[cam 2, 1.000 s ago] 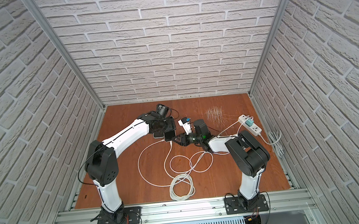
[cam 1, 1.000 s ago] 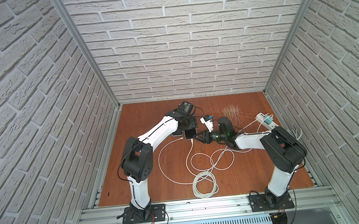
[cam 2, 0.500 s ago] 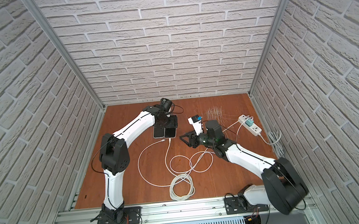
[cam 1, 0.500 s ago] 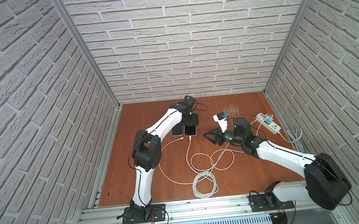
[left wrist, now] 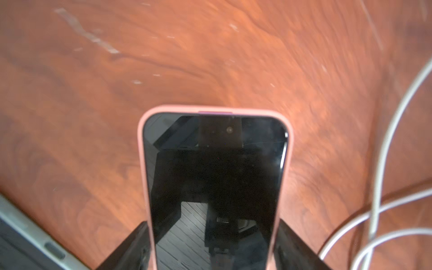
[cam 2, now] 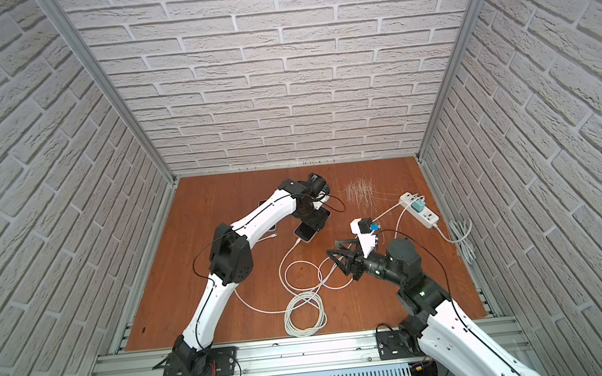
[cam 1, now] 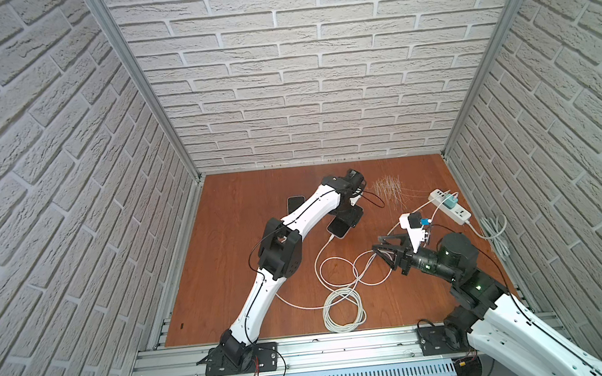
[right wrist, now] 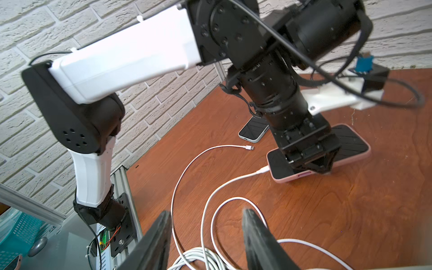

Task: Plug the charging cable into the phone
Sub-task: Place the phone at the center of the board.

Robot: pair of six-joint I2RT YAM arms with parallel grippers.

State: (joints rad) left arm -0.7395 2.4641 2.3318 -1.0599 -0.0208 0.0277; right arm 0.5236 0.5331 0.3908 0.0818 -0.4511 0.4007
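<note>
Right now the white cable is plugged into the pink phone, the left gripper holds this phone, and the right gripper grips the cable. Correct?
No: the right gripper grips nothing; the right wrist view shows its jaws open, off the white cable. The pink phone and left gripper are as you say.

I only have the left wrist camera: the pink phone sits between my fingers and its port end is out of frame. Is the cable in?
Observer: It looks seated. In the right wrist view the white cable's plug meets the end of the pink-cased phone.
Operator: Is the right gripper on that plug?
Observer: No. The right gripper is open and empty, apart from the plug and the phone.
Operator: Any other cable end near me?
Observer: Yes, an unplugged connector lies on the table just off the end of the grey-cased phone.
</note>
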